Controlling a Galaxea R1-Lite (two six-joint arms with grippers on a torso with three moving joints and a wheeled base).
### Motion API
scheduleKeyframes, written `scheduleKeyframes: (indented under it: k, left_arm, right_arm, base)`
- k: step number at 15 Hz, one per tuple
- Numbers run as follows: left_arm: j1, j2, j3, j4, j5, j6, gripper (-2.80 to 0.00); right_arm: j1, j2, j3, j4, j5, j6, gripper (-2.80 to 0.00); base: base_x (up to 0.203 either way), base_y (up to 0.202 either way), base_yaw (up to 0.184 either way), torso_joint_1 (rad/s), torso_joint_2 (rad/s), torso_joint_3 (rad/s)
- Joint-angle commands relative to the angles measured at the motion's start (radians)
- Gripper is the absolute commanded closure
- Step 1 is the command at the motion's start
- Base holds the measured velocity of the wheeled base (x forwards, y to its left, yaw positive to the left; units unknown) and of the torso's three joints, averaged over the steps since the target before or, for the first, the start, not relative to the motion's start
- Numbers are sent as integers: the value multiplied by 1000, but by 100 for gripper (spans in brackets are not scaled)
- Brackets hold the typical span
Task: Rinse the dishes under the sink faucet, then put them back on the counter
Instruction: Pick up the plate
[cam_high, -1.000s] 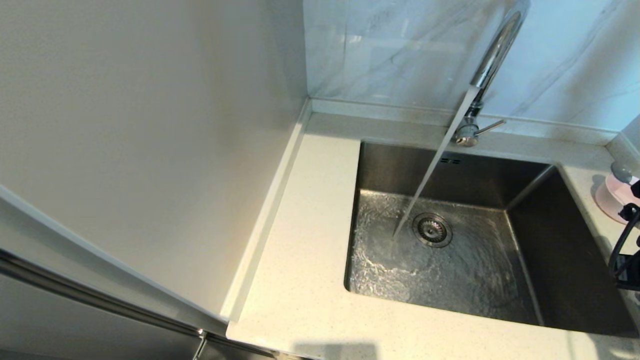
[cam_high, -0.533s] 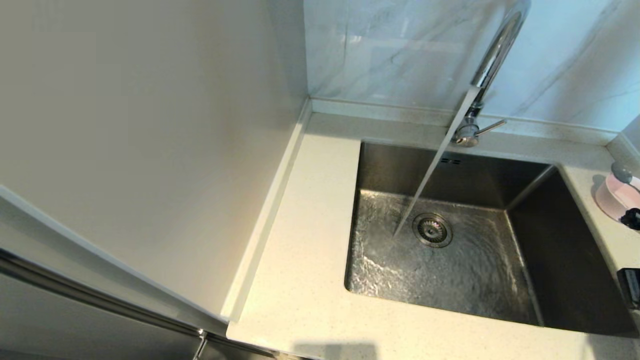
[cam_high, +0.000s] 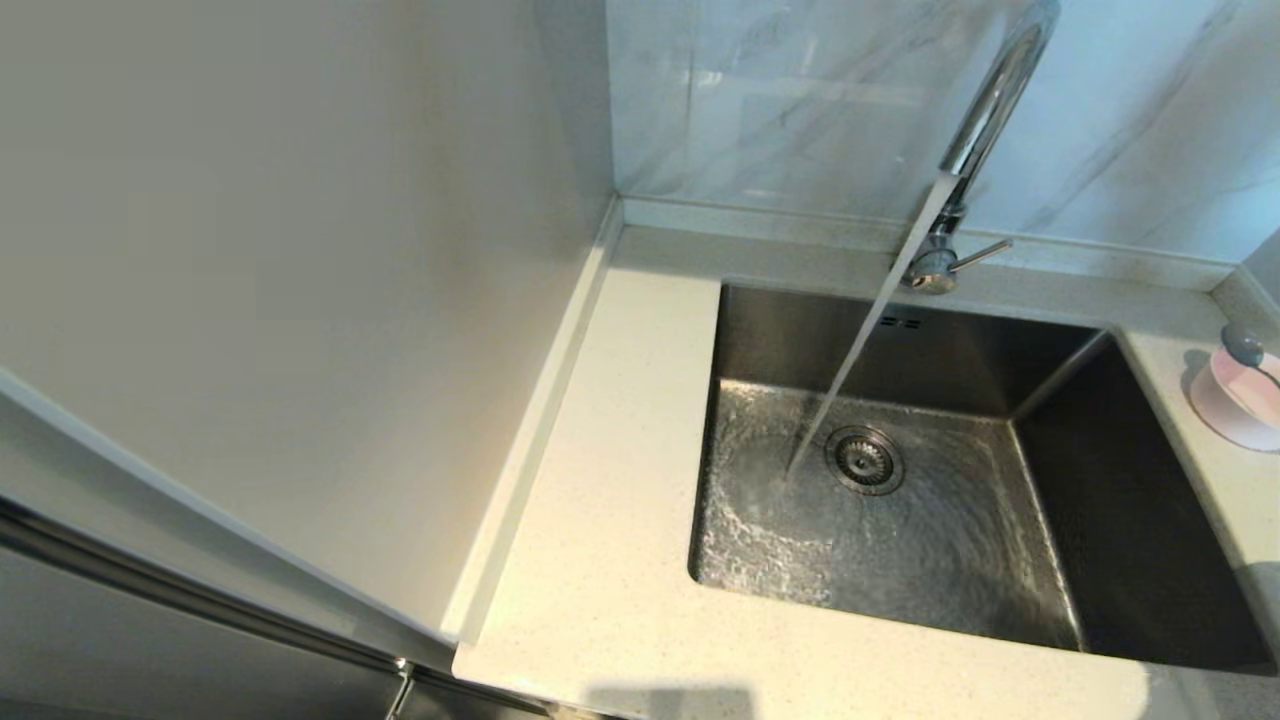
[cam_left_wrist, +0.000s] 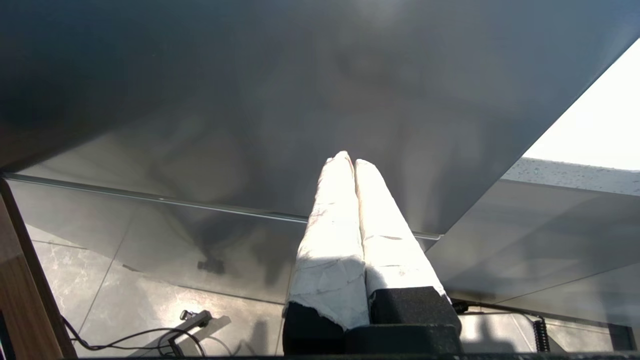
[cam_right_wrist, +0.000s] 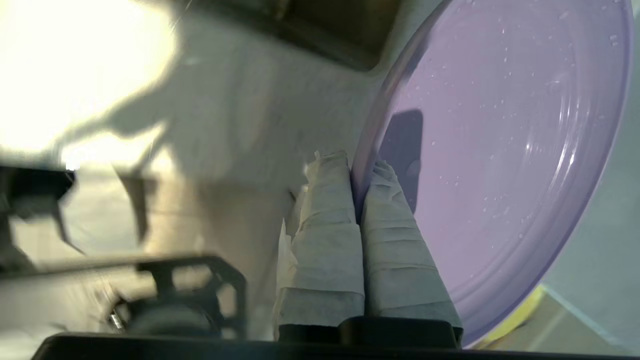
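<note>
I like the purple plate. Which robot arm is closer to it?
Right. The right end effector is shut on the rim of the lavender plate. The left end effector is parked shut by a dark panel, with no plate in its view.

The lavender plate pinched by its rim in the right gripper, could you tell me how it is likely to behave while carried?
The lavender plate looks rigid, so it should keep its shape. Water droplets bead on its glossy face, so it may be slippery. The right gripper pinches only the rim at one edge, so the plate may pivot or slip if swung quickly.
</note>
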Motion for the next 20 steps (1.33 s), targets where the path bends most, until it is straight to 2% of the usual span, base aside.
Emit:
scheduleKeyframes:
  k: [1,2,7,11,15,20]
  left_arm:
    - [0,0,0,0,0,0,0]
    - [0,0,0,0,0,0,0]
    - [0,0,0,0,0,0,0]
    - [0,0,0,0,-1,0,0]
    - [0,0,0,0,-1,0,0]
    - [0,0,0,0,0,0,0]
  right_arm:
    - [92,-167,4,138,0,-91,0]
    - [130,-184,-15,215,0,-105,0]
    - [219,-162,-231,544,-3,-135,0]
    - [307,-81,-372,600,13,-250,0]
    - [441,31,-465,599,200,-225,0]
    - [610,229,-756,602,436,-61,0]
  base:
    - [0,0,0,0,0,0]
    - [0,0,0,0,0,0]
    - [0,0,0,0,0,0]
    - [0,0,0,0,0,0]
    - [0,0,0,0,0,0]
    - [0,0,0,0,0,0]
